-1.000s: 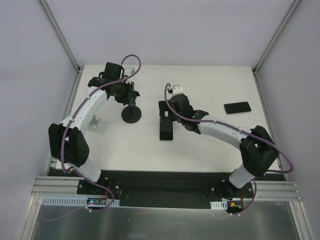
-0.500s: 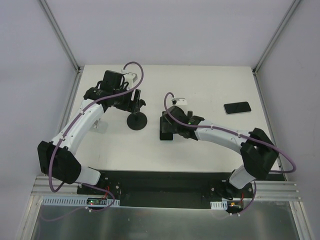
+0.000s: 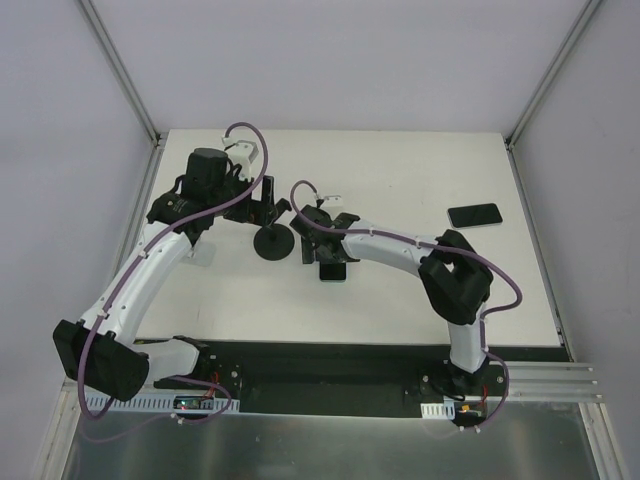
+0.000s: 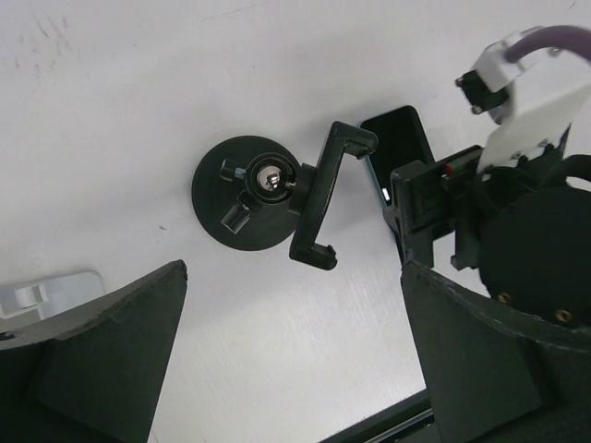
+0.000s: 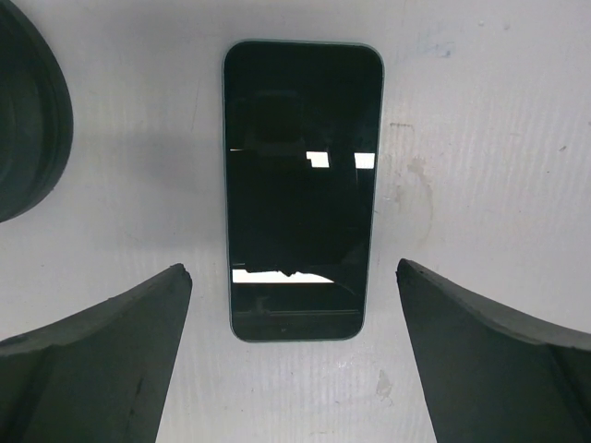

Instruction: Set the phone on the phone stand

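Arm (R) [image 3: 400,248] stretched left, low over phone [image 5: 302,189], jaws spread wide.

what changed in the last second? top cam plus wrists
The right gripper came down and now hangs open over the phone, its elbow folded in. The phone stand shifted slightly nearer and to the right early on. The left gripper followed and is open above it. Nothing is gripped. The phone and the second phone at far right stayed put.
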Motion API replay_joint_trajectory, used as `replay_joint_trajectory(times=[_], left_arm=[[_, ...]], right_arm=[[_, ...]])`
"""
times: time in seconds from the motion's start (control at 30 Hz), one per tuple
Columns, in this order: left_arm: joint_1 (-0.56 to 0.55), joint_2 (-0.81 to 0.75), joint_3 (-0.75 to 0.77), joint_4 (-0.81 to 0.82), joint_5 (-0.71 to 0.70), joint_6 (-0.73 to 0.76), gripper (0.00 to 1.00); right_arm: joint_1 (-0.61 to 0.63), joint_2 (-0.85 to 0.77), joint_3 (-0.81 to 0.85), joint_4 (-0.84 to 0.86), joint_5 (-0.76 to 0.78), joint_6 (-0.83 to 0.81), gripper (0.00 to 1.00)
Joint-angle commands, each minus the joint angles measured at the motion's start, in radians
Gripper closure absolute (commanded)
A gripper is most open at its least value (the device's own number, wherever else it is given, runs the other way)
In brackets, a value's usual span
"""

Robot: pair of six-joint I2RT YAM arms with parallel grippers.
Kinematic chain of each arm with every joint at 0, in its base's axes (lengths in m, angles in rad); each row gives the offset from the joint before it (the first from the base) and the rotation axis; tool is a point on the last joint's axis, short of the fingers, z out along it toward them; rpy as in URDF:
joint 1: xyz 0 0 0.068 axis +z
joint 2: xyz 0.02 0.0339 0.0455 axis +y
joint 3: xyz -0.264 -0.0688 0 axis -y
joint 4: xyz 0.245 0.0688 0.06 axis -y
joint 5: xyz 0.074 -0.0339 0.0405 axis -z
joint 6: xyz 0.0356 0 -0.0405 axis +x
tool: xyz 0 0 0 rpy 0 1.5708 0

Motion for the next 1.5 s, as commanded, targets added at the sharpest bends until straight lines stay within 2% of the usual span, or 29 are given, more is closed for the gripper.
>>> replay_joint_trajectory(times=[0.0,0.4,0.53,0.67,0.8,0.87,0.9,0.93,1.0,1.03,1.13,1.3,1.47], left_arm=[[0.006,-0.050,-0.017,0.052,-0.006,-0.023,0.02],[0.007,-0.064,-0.017,0.058,0.033,-0.036,0.03],[0.006,-0.061,-0.018,0.061,0.045,-0.037,0.03],[0.006,-0.053,-0.021,0.064,0.046,-0.037,0.04],[0.006,-0.050,-0.026,0.069,0.043,-0.036,0.04],[0.006,-0.053,-0.032,0.076,0.042,-0.037,0.05],[0.006,-0.053,-0.033,0.079,0.042,-0.036,0.05],[0.006,-0.058,-0.037,0.082,0.043,-0.037,0.05],[0.004,-0.067,-0.049,0.102,0.051,-0.036,0.05],[0.004,-0.078,-0.053,0.110,0.059,-0.034,0.05],[-0.002,-0.093,-0.067,0.134,0.088,-0.026,0.05],[-0.010,-0.110,-0.044,0.139,0.129,-0.054,0.05],[-0.010,-0.119,-0.014,0.139,0.273,-0.167,0.08]], right_arm=[[-0.013,0.051,0.058,-0.057,-0.052,-0.022,0.04],[-0.040,0.112,0.029,-0.021,-0.083,-0.002,0.01],[-0.051,0.119,0.006,0.031,-0.123,-0.011,0.16],[-0.066,0.111,-0.055,0.095,-0.171,-0.010,0.24],[-0.068,0.102,-0.087,0.118,-0.145,-0.024,0.31],[-0.068,0.093,-0.103,0.132,-0.131,-0.036,0.39],[-0.068,0.086,-0.125,0.153,-0.126,-0.042,0.44],[-0.068,0.082,-0.136,0.166,-0.119,-0.047,0.53],[-0.068,0.048,-0.171,0.239,-0.121,-0.080,0.62],[-0.067,0.031,-0.219,0.271,-0.125,-0.097,0.75],[-0.062,-0.058,-0.323,0.394,-0.103,-0.139,0.99],[-0.053,-0.182,-0.438,0.543,-0.065,-0.227,0.99],[-0.054,-0.251,-0.523,0.640,-0.040,-0.260,0.99]])
